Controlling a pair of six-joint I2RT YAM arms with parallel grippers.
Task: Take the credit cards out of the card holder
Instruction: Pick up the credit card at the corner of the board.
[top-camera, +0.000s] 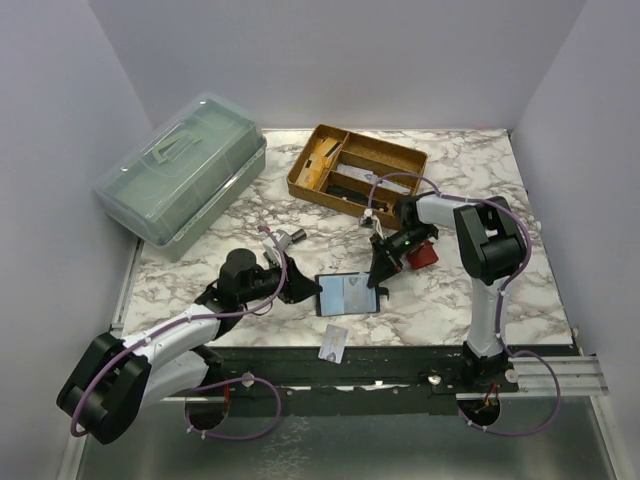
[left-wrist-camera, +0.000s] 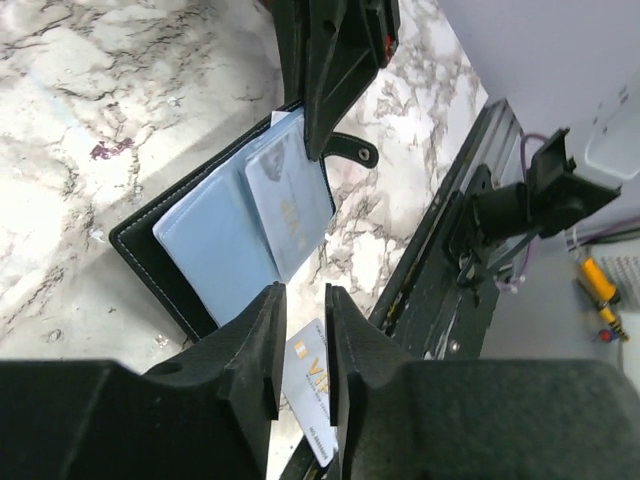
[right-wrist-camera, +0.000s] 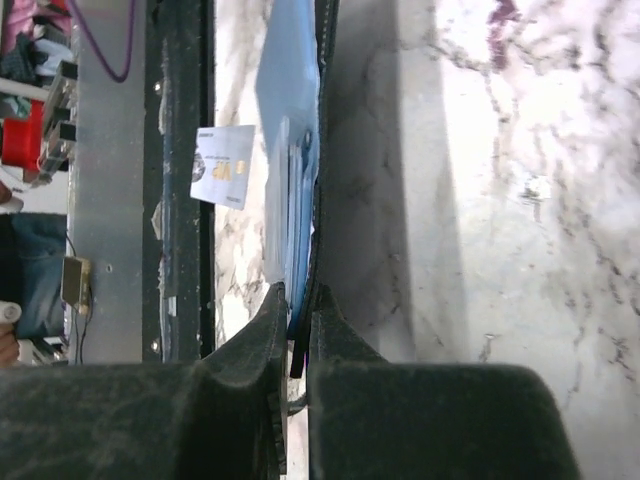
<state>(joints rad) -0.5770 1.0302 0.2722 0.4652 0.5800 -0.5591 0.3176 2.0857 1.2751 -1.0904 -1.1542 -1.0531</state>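
Observation:
The black card holder (top-camera: 347, 294) is held open above the marble between my two arms. Pale blue credit cards (left-wrist-camera: 290, 205) sit in its sleeves. One pale card (top-camera: 334, 343) with gold lettering lies loose on the table near the front edge; it also shows in the left wrist view (left-wrist-camera: 312, 385) and the right wrist view (right-wrist-camera: 225, 167). My left gripper (left-wrist-camera: 303, 292) hovers by the card holder's left edge, jaws a narrow gap apart with nothing between them. My right gripper (right-wrist-camera: 298, 298) is shut on the card holder's (right-wrist-camera: 318, 120) right edge, holding the cover.
A grey-green lidded plastic box (top-camera: 185, 170) stands at the back left. A wooden compartment tray (top-camera: 355, 165) sits at the back middle. A red object (top-camera: 423, 257) lies beside the right wrist. A black rail (top-camera: 400, 362) runs along the table's front edge.

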